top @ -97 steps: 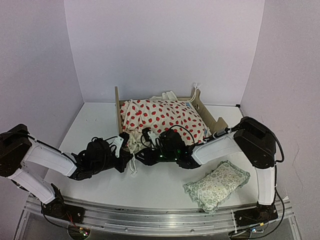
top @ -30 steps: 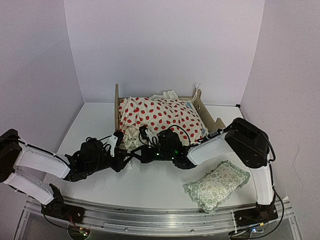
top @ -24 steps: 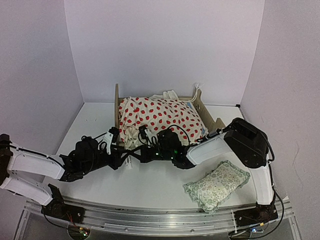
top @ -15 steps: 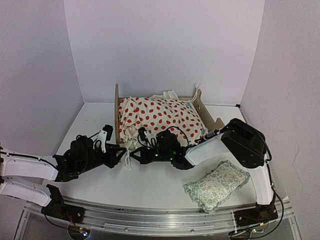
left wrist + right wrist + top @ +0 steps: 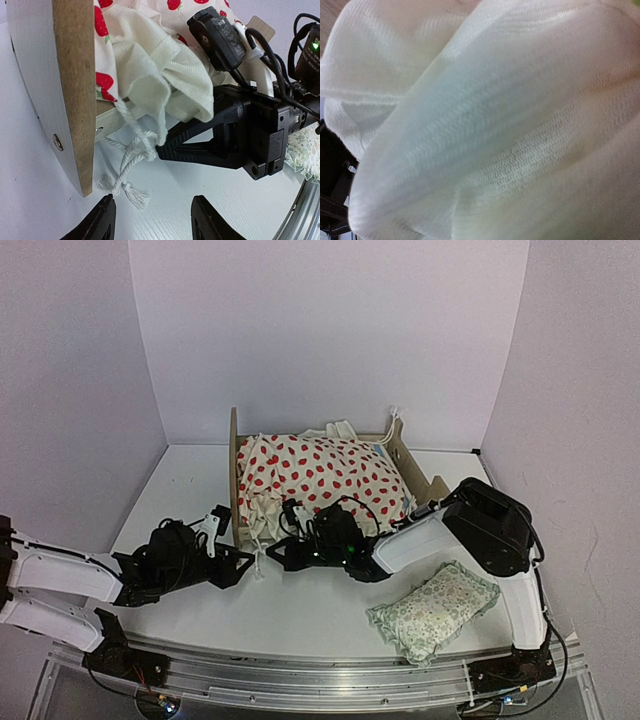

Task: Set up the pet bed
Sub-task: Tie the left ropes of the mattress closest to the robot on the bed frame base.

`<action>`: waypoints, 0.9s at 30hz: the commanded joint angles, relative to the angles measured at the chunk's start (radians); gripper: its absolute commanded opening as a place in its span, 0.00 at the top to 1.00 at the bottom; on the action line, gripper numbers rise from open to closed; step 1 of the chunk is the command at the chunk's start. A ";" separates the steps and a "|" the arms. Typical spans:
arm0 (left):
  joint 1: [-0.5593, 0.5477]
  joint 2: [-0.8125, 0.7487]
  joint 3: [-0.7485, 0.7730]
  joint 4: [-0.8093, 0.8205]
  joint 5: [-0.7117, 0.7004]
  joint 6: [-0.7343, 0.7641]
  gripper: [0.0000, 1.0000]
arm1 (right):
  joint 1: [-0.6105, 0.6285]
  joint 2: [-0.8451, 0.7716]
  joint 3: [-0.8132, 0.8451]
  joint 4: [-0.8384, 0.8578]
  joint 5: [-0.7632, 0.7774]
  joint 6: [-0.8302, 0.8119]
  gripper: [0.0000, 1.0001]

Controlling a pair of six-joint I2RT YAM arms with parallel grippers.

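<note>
The pet bed (image 5: 234, 455) is a light-wood frame at the table's middle; in the left wrist view its board (image 5: 70, 75) stands on the left. A cream cushion with red dots (image 5: 320, 475) lies bunched in it, its cream underside (image 5: 150, 75) hanging over the near corner. White tie cords (image 5: 127, 165) trail onto the table. My left gripper (image 5: 152, 220) is open just short of the cords, nothing between its fingers. My right gripper (image 5: 162, 149) is shut at the cushion's hanging corner, where the cord starts. Cream cloth (image 5: 495, 125) fills the right wrist view and hides the fingers.
A small green floral frilled pillow (image 5: 435, 610) lies on the table at the near right, beside the right arm's base. Both arms (image 5: 90, 575) reach low across the white table (image 5: 180, 480) in front of the bed. Lilac walls close in the back and sides.
My left gripper has opened wider and shifted a little along the table in front of the bed's corner. The right gripper has closed at the cushion's corner.
</note>
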 commanded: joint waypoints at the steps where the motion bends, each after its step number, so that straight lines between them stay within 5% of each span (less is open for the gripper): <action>1: 0.000 0.082 0.017 -0.004 -0.016 -0.010 0.46 | 0.005 -0.065 -0.001 0.004 0.021 -0.010 1.00; 15: 0.024 0.266 0.071 0.093 -0.046 0.065 0.40 | 0.016 -0.104 -0.026 0.003 0.018 -0.010 1.00; 27: 0.028 0.286 0.043 0.288 -0.062 0.112 0.49 | 0.024 -0.107 -0.024 0.003 0.006 0.010 1.00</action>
